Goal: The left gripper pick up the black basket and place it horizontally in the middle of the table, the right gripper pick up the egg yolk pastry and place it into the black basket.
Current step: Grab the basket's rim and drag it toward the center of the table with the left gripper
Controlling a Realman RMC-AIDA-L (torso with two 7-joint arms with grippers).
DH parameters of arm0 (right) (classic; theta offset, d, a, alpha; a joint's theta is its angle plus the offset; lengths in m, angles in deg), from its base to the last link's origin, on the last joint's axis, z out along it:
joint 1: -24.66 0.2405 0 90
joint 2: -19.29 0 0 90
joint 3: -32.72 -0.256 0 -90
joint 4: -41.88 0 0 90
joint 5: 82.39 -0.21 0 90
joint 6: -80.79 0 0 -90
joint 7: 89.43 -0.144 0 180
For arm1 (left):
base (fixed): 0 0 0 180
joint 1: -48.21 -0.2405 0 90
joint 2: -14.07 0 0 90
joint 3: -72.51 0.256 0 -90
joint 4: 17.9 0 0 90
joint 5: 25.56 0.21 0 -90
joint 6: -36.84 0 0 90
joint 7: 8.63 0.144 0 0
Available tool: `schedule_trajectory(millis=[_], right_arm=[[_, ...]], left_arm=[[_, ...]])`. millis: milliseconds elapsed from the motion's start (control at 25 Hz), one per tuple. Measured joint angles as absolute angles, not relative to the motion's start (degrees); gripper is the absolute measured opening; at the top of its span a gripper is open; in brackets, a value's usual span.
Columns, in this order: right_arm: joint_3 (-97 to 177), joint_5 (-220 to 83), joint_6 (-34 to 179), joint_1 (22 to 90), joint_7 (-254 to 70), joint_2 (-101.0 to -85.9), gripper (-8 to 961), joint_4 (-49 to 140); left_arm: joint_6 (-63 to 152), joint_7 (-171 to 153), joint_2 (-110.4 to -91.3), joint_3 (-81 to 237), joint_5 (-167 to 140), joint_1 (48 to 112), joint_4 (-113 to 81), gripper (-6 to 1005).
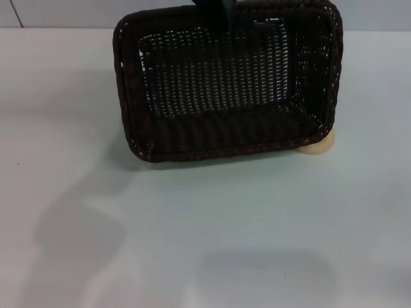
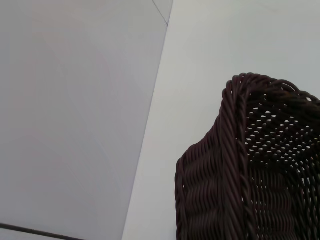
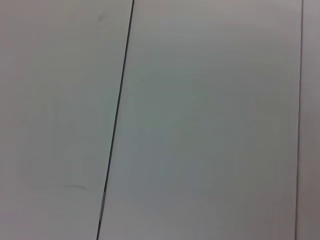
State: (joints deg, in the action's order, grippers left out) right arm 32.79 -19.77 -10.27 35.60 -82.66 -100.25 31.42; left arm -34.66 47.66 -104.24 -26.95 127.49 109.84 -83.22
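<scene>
The black basket (image 1: 225,83) is tilted with its opening facing me, above the far middle of the white table (image 1: 205,231). My left gripper (image 1: 215,11) shows as a black claw at the top edge, clamped on the basket's far rim. The basket's braided rim and a corner also show in the left wrist view (image 2: 250,165). The egg yolk pastry (image 1: 319,147) lies on the table and peeks out from behind the basket's lower right corner; only a pale sliver shows. My right gripper is out of view.
A wall with a dark seam (image 3: 116,120) fills the right wrist view. The table's far edge meets the wall behind the basket (image 1: 58,28). The basket's shadow falls on the near left of the table (image 1: 77,224).
</scene>
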Motion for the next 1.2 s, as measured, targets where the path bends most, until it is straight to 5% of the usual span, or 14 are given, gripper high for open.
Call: schedule_trajectory(millis=[360,1200], right_arm=[[32.71,-19.72,-9.97,35.47,-82.66,-100.23,726,31.59],[32.71,-19.72,-9.11,35.89,-82.66,-100.07,727,31.95]], left_arm=[[-30.54,50.55,-104.37,-27.37,127.25,114.54,-72.55,192],[-34.18,55.20,-103.95,-32.78,131.39,113.51,-76.69,195]])
